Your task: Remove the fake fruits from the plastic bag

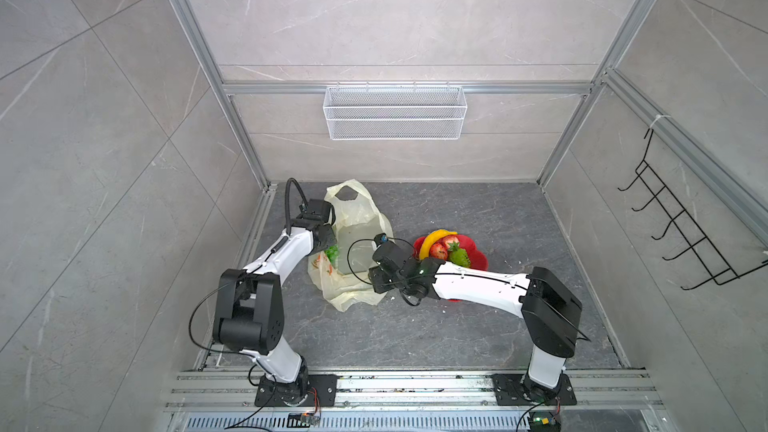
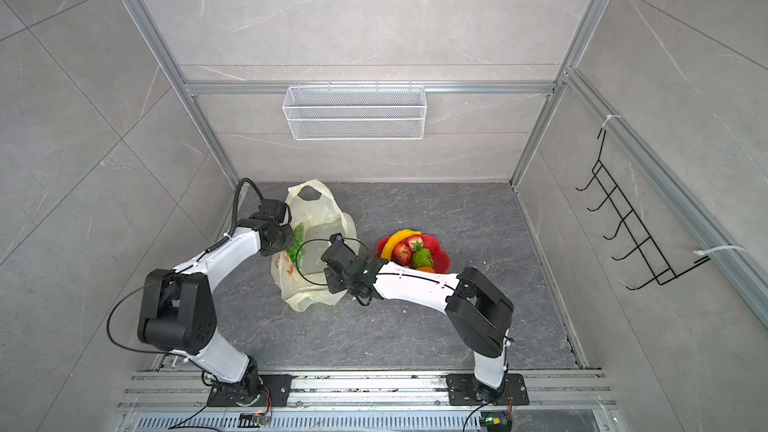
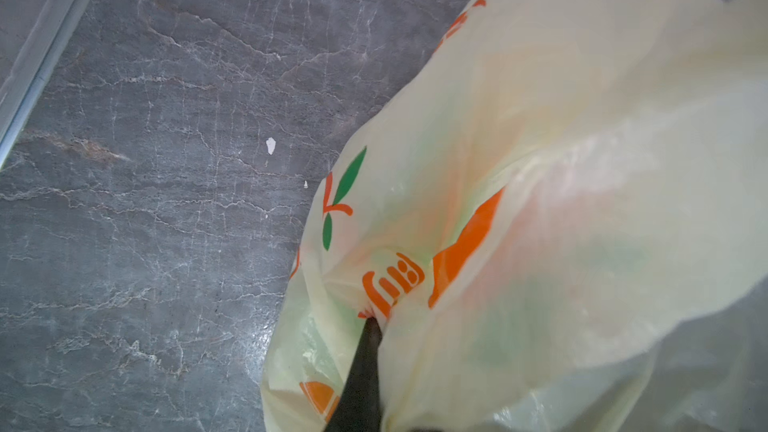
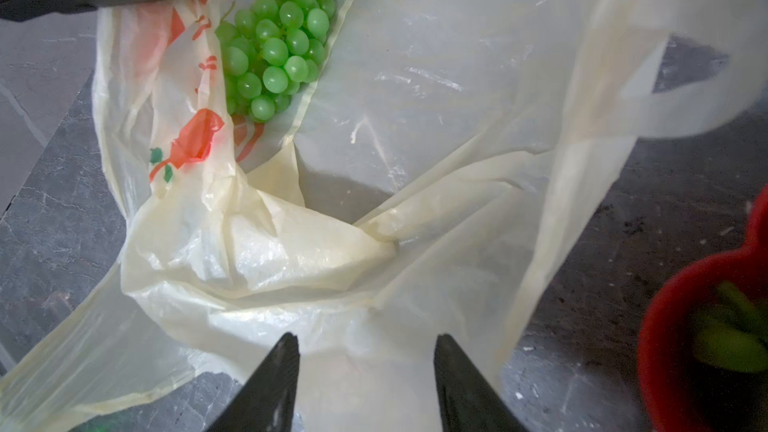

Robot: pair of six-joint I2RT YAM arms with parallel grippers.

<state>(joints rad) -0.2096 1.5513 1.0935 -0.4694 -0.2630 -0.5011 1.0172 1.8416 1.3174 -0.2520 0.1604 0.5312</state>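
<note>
The cream-yellow plastic bag [image 1: 357, 218] [image 2: 320, 214] lies open on the dark floor. A green grape bunch [image 4: 278, 43] [image 1: 331, 252] rests inside it near the left rim. My left gripper [image 3: 372, 322] [image 1: 328, 243] is shut on the bag's printed side, the film bunched at its tip. Over the bag's near edge my right gripper [image 4: 368, 342] [image 1: 376, 280] is open, with film lying between its fingers. On the red plate [image 1: 478, 259] [image 2: 442, 259] sit a banana [image 1: 432, 238], red apples and a green bumpy fruit [image 1: 459, 257].
A white wire-mesh basket [image 1: 395, 112] hangs on the back wall. A black hook rack [image 1: 681, 222] is fixed to the right wall. Metal rails border the floor. The plate's rim [image 4: 665, 326] lies just right of the bag.
</note>
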